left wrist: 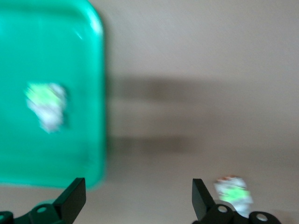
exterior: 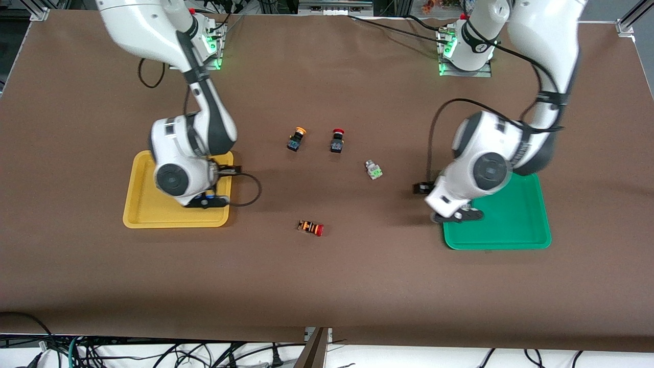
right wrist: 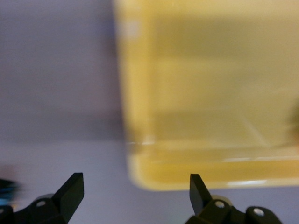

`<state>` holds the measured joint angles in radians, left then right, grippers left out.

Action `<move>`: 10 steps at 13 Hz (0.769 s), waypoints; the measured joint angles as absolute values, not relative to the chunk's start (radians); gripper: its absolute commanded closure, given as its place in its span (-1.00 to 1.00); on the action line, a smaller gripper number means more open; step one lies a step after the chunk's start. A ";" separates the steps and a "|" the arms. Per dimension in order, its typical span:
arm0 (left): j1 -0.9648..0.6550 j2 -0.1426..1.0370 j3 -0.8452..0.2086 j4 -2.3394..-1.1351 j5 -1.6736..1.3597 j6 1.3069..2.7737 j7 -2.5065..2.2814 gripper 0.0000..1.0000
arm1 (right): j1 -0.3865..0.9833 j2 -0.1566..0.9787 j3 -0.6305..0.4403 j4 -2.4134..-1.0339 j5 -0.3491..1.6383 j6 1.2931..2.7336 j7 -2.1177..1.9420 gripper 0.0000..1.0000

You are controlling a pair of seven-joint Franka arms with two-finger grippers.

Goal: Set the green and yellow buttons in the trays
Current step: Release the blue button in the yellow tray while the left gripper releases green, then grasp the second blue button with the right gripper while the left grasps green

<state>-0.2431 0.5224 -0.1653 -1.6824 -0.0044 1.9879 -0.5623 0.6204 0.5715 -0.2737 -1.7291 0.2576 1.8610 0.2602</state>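
The left hand (exterior: pixel 456 217) hangs over the corner of the shallow green plastic tray (exterior: pixel 516 232) that points toward the counter's middle, its fingers spread wide and holding nothing. In the left wrist view 1 small silver-white switch with a bright green face (left wrist: pixel 46 105) already lies inside that tray, and a second silver-white, green-faced switch (exterior: pixel 374 170) lies on the brown counter (exterior: pixel 327 276) outside it. That second switch lies from the left hand toward the counter's middle and slightly farther from the front camera, and the left arm is clearly the nearer one to it. It lies on its side, long axis slanted, green face pointing toward the front camera.

The right hand (exterior: pixel 207 201) hangs over the shallow yellow plastic tray (exterior: pixel 153 217), fingers wide and empty. The black-bodied switch with a yellow-orange mushroom cap (exterior: pixel 296 139) lies tilted on the counter toward the middle, farther from the front camera, probably the right arm's target. Only 1 yellow-capped switch shows.
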 measured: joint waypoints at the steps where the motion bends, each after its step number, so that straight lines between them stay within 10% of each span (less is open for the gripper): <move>1: -0.277 0.541 -0.185 -1.691 -0.005 2.010 -0.676 -1.00 | 0.660 0.572 -0.273 -1.730 0.294 1.869 0.326 -1.00; 8: -0.395 0.678 -0.202 -1.771 -0.045 2.302 -0.939 -1.00 | 0.816 0.593 -0.178 -1.831 0.390 2.150 0.742 -1.00; 9: -0.397 0.678 -0.204 -1.789 -0.045 2.318 -0.941 -0.88 | 0.816 0.597 -0.159 -1.837 0.390 2.170 0.771 -0.92; 10: -0.397 0.678 -0.211 -1.798 -0.046 2.321 -0.946 -0.05 | 0.816 0.599 -0.146 -1.846 0.390 2.187 0.786 -0.29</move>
